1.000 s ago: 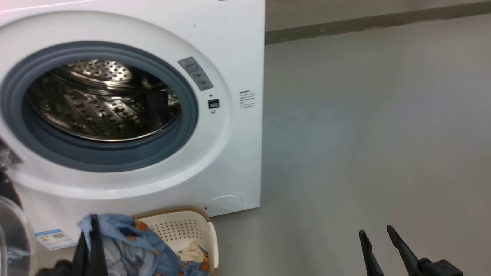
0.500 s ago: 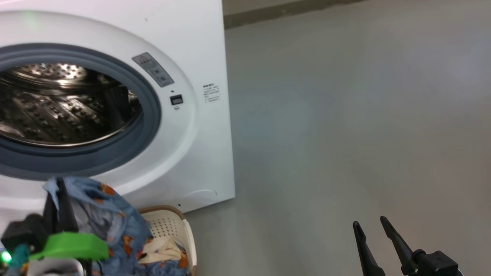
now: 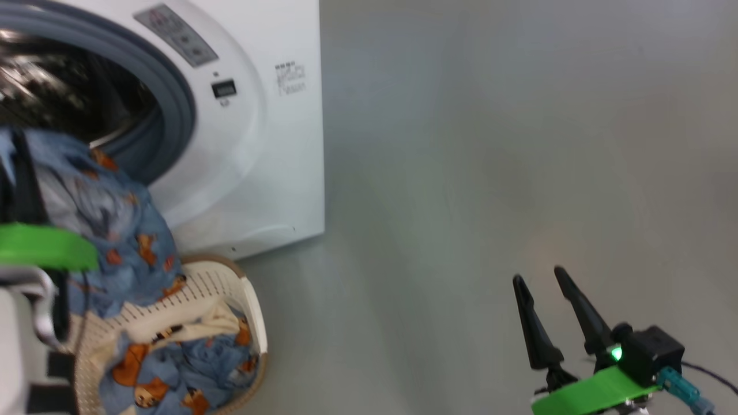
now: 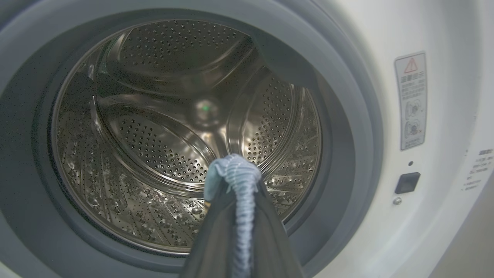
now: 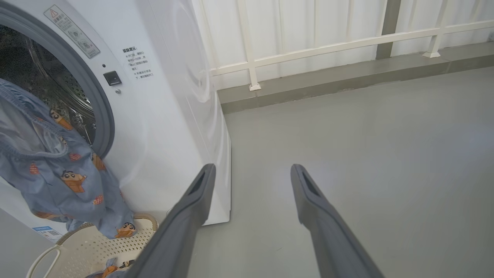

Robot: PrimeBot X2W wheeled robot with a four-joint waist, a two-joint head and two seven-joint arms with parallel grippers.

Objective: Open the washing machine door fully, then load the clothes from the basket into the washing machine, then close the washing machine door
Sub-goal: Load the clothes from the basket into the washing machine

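The white washing machine (image 3: pixel 277 144) stands at the left with its grey ring and steel drum (image 4: pixel 154 135) exposed; the washing machine door is out of view. My left gripper (image 3: pixel 20 138) is shut on a light-blue bear-print garment (image 3: pixel 115 230) and holds it up before the drum mouth. In the left wrist view a fold of that fabric (image 4: pixel 235 173) is pinched at the left gripper (image 4: pixel 235 189). The garment (image 5: pixel 58 170) hangs down to the cream basket (image 3: pixel 253 323), where more clothes (image 3: pixel 173 369) lie. My right gripper (image 3: pixel 537 275) (image 5: pixel 252 168) is open over bare floor, holding nothing.
Grey floor (image 3: pixel 490 173) stretches to the right of the machine. A white railing (image 5: pixel 308 50) on a low kerb runs behind it. A blue label sticker (image 5: pixel 46 233) sits low on the machine's front, just above the basket (image 5: pixel 88 247).
The head camera has swung right and down. My left gripper has carried the garment level to the drum mouth. The right gripper stays open.
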